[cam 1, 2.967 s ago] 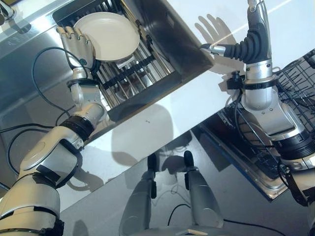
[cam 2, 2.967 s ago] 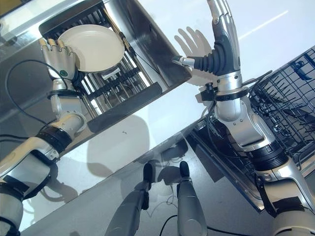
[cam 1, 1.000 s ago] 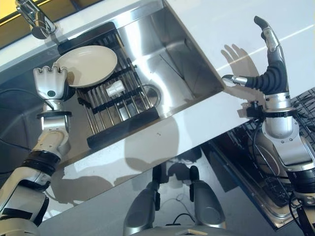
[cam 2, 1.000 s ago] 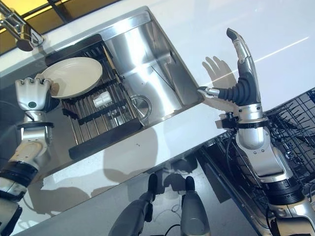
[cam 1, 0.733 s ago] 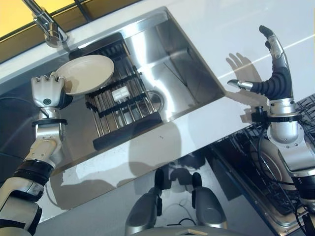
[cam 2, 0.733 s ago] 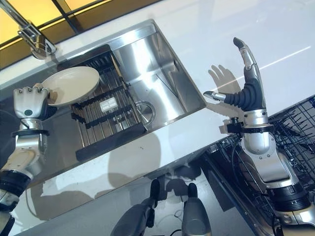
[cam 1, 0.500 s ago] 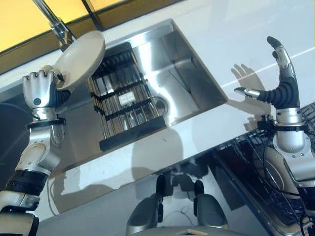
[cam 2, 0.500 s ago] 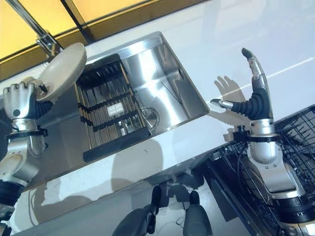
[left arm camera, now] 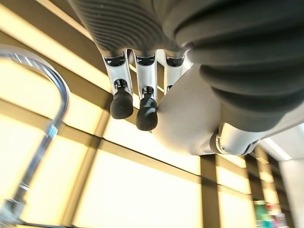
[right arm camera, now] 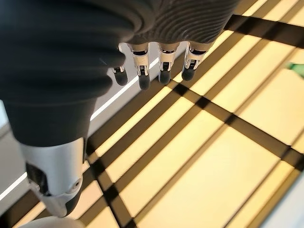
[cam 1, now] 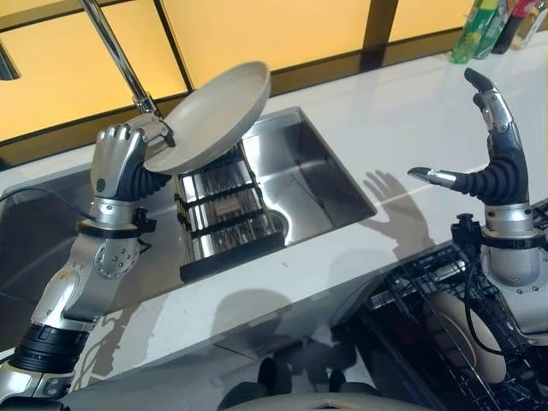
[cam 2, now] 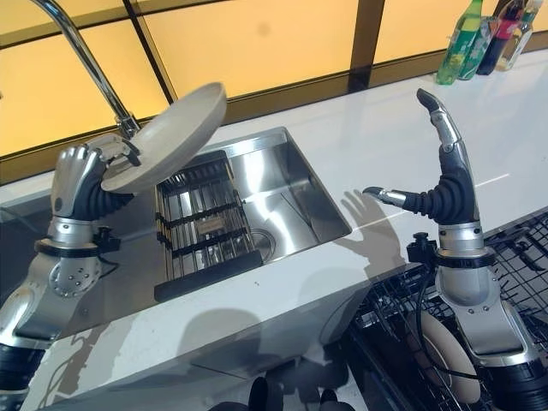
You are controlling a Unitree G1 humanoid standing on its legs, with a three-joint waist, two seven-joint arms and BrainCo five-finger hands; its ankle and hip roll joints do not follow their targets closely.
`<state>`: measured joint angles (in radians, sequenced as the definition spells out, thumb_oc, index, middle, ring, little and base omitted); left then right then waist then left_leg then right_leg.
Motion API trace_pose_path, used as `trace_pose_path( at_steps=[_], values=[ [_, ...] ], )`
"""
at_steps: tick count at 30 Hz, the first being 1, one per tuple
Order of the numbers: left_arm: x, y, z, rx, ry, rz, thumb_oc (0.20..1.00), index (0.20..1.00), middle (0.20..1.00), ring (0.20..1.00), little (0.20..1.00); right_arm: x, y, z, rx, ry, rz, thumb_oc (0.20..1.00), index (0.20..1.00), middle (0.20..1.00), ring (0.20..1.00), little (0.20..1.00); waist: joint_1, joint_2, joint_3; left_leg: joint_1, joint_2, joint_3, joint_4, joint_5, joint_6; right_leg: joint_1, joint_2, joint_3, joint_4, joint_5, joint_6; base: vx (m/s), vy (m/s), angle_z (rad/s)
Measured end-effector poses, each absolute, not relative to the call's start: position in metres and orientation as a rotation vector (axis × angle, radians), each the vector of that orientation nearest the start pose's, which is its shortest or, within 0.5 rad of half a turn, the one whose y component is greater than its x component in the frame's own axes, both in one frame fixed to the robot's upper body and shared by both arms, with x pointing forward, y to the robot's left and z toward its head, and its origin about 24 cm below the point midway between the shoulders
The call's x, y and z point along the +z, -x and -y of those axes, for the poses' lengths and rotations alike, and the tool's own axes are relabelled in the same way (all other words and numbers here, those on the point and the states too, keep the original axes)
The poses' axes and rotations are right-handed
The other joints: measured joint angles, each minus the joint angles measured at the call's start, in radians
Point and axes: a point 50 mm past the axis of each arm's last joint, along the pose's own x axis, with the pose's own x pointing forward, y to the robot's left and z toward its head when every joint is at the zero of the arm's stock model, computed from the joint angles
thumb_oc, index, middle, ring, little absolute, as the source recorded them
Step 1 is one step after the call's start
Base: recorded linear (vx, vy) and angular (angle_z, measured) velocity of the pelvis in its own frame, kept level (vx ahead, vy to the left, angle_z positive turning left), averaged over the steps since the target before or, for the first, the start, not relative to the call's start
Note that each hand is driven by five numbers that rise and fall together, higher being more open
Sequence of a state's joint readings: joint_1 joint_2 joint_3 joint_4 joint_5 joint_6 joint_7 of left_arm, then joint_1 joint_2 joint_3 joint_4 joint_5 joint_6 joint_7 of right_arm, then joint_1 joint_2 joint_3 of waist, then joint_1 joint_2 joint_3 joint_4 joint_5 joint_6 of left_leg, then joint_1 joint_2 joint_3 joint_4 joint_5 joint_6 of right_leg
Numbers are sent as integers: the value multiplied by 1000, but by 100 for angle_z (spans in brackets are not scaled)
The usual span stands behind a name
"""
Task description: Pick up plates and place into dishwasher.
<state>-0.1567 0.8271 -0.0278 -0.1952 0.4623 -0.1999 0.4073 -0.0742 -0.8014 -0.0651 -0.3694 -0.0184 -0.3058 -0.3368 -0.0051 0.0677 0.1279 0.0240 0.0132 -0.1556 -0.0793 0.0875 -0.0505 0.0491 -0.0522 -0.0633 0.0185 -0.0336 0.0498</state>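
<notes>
plate [cam 1: 211,116] lifted, gripped in left hand [cam 1: 120,160]

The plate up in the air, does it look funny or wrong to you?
A bit. The plate is steeply tilted, pinched at its lower edge by the left hand, very close to the faucet above the sink. No chips or spills are visible. The right hand is open and holds nothing.
</notes>
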Motion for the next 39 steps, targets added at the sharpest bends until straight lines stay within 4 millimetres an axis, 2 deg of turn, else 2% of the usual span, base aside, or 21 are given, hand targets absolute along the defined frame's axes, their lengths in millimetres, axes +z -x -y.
trace_pose_path(
  at_steps=[6,8,11,15,20,25,29,32,39],
  values=[
    [200,-246,-196,-285,-1119,752,200,200,200,200,200,232,-229,209,-18,704,926,1000,1000,1000,1000,1000,7,-10,-21,19,-6,-8,-7,-1,2,37,-1,-2,-41,15,4,-51,0,1],
    [207,-243,-185,-421,-1116,763,200,200,200,200,200,236,-230,207,4,724,939,1000,1000,1000,1000,1000,20,-10,-22,19,-6,-8,-7,-1,2,41,-1,-2,-51,24,-1,-48,5,0],
    [219,-241,-181,-508,-1086,778,200,200,200,200,200,239,-231,204,28,731,946,1000,1000,1000,1000,1000,22,-10,-26,29,-7,-9,-7,-2,1,56,-2,-4,-60,26,0,-50,5,1],
    [223,-235,-174,-615,-1033,769,200,200,200,200,200,240,-229,201,64,730,949,1000,1000,1000,1000,1000,21,-9,-32,34,-9,-8,-7,-5,2,59,-2,-3,-61,25,1,-51,2,-1],
    [227,-237,-174,-685,-1066,730,200,200,200,200,200,247,-229,197,140,763,949,1000,1000,1000,1000,1000,19,-7,-55,34,-10,-5,-7,-7,3,58,-3,-1,-61,25,0,-20,2,-1],
    [234,-241,-178,-676,-1084,708,200,200,200,200,200,256,-231,188,309,768,925,1000,1000,1000,1000,1000,20,-8,-77,34,-11,2,-7,-9,3,57,-3,1,-61,25,-1,0,0,0],
    [233,-242,-179,-670,-1081,694,200,200,200,200,200,244,-233,174,515,764,837,1000,1000,1000,1000,1000,21,-13,-85,34,-10,6,-7,-9,3,56,-3,2,-61,25,0,0,0,0],
    [235,-238,-168,-716,-1078,736,200,200,200,200,200,230,-226,152,699,784,799,1000,1000,1000,1000,1000,21,-18,-90,34,-10,9,-7,-9,3,56,-3,4,-61,25,1,0,0,0],
    [237,-237,-169,-725,-1048,752,200,200,200,200,200,243,-225,154,700,768,815,1000,1000,1000,1000,1000,21,-28,-97,35,-6,17,-7,-12,5,52,-2,14,-61,25,1,6,-6,-4]
  ],
)
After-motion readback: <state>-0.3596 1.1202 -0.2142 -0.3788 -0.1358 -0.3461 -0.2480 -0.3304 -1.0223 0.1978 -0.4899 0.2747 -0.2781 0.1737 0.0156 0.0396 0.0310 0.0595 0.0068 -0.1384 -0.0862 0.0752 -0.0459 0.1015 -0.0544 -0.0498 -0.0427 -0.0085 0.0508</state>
